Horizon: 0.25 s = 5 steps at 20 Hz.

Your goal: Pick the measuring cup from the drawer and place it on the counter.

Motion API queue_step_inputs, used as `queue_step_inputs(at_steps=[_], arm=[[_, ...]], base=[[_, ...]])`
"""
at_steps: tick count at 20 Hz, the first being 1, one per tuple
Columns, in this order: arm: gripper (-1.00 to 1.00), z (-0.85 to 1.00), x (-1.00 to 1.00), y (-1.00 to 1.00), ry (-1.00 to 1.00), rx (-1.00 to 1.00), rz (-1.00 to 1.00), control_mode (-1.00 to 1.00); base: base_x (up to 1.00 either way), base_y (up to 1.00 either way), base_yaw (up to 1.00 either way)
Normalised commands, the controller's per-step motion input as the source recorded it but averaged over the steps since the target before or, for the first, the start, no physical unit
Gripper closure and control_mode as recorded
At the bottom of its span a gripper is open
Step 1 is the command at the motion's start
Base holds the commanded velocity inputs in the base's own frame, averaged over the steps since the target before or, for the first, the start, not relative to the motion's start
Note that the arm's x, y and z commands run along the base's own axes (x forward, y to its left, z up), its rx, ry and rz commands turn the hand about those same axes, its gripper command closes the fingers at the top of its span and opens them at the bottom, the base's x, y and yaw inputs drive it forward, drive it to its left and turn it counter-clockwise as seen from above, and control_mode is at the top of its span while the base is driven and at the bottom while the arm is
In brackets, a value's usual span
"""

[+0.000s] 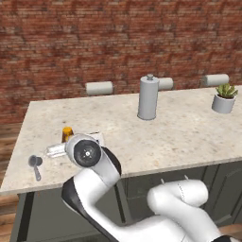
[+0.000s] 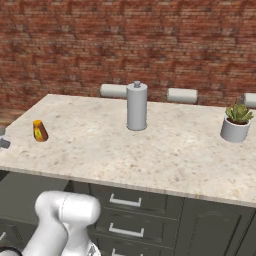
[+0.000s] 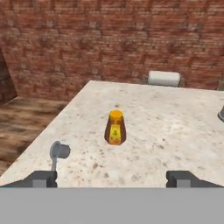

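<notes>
The measuring cup (image 1: 35,163), a small grey metal scoop with a short handle, rests on the counter (image 1: 179,132) near its front left corner. In the hand view the measuring cup (image 3: 59,151) lies left of centre, just beyond my left fingertip (image 3: 41,178). My gripper (image 3: 111,179) is open wide, with nothing between its fingers, and hovers low over the counter's front edge. My wrist (image 1: 85,152) sits just right of the cup. The drawer is visible below the counter's edge.
A small orange-capped bottle (image 3: 115,127) stands straight ahead of the gripper. Further along the counter are a tall grey canister (image 1: 148,98) and a potted plant (image 1: 224,98). Pale rolls (image 1: 99,88) line the brick wall. Shut drawer fronts (image 2: 125,201) sit under the slab.
</notes>
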Motion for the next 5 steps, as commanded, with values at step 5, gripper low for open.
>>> queue_step_inputs(at_steps=[5], arm=[[-1.0,0.35,-0.52,-1.0,0.33,0.27,-0.29,-1.0]], base=[[0.0,0.0,0.0]])
